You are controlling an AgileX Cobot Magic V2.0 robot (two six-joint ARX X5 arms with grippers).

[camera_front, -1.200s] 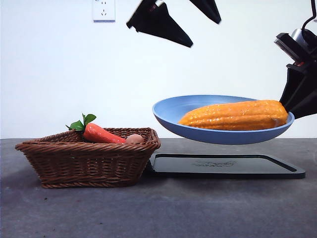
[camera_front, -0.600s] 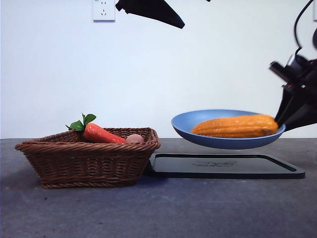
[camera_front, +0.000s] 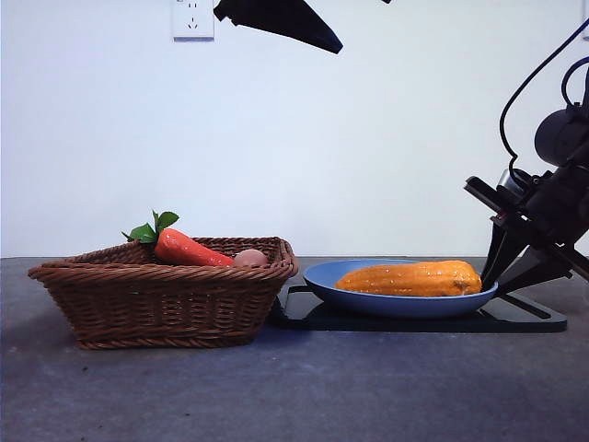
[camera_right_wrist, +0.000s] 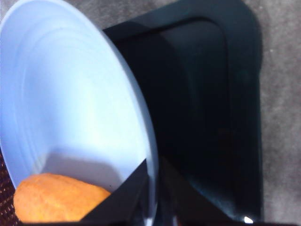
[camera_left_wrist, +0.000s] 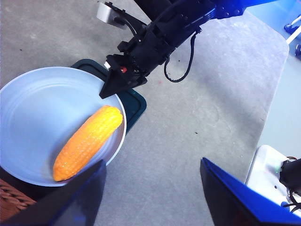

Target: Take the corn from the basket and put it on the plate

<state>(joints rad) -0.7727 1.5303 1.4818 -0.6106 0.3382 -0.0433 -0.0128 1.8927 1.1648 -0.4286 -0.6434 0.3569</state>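
On black tray point(camera_front: 525, 318) sits plate point(camera_front: 368, 299), corn point(camera_front: 409, 278) lying inside, beside basket point(camera_front: 166, 299). Right gripper point(camera_front: 497, 276) pinches plate rim, jaws closed on it. Left gripper point(camera_left_wrist: 150, 193) high above, jaws spread, holding nothing.

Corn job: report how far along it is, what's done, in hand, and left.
Done: the corn is out of the basket and lies in the plate, which sits on the black tray. In hand: the right gripper is clamped on the plate's rim. Left: letting go of the rim and backing off. The left gripper hangs open above. A carrot and an egg-like ball are in the basket.
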